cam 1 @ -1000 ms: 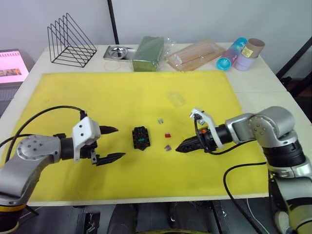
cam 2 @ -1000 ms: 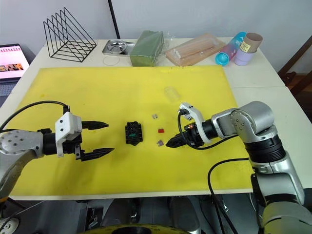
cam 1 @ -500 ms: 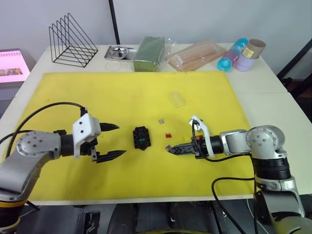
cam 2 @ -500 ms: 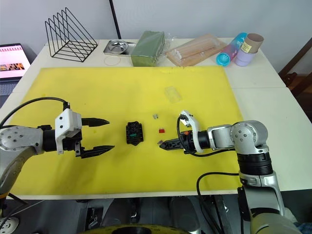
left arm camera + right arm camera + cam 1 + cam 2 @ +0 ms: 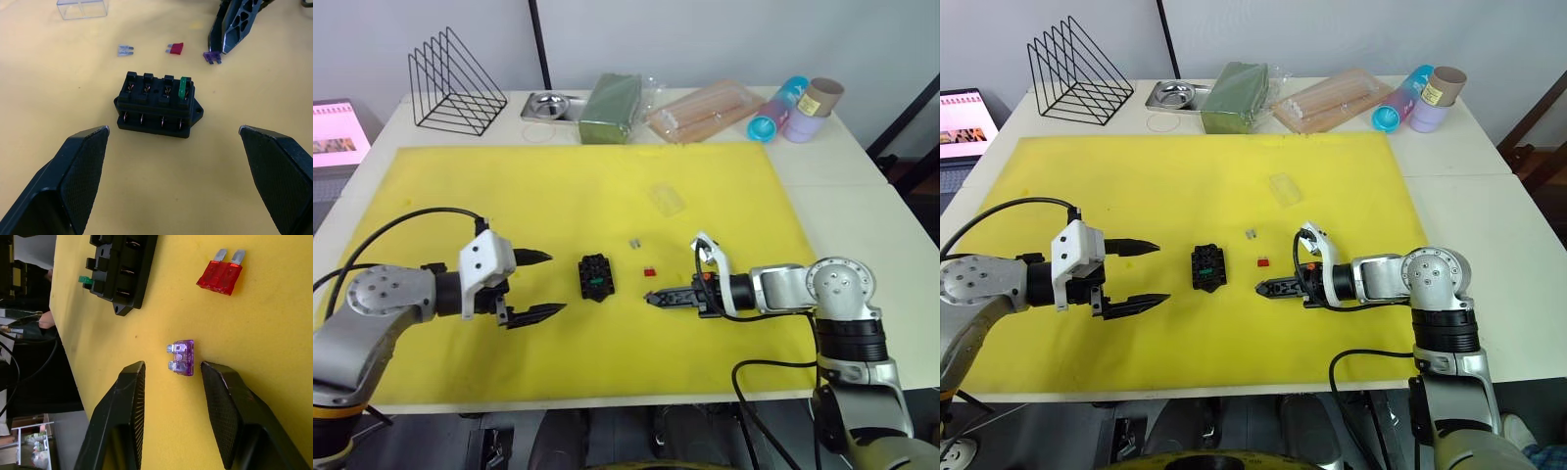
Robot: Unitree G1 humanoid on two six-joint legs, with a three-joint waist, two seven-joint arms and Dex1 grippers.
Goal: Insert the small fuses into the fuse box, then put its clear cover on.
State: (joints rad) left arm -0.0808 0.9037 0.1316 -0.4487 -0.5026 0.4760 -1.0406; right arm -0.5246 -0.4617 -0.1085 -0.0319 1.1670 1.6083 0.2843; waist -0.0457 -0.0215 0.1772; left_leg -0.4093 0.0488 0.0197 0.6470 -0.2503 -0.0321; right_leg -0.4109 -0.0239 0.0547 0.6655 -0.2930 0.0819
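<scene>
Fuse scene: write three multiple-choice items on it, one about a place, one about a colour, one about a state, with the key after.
1. Where does the purple fuse lie?
A. in a slot of the fuse box
B. on the yellow mat, between the right gripper's fingertips
C. in the metal tray

2. What colour is the fuse already standing in the fuse box?
A. green
B. red
C. greyish-tan

3. How is the left gripper?
A. shut on the clear cover
B. shut on the red fuse
C. open, holding nothing

Key: 1 B, the right wrist view shows it flat on the yellow mat with the right gripper open around it, untouched. 2 A, the green fuse sticks up from an end slot. 3 C, its fingers stand wide apart short of the box; the clear cover and red fuse lie apart on the mat.
</scene>
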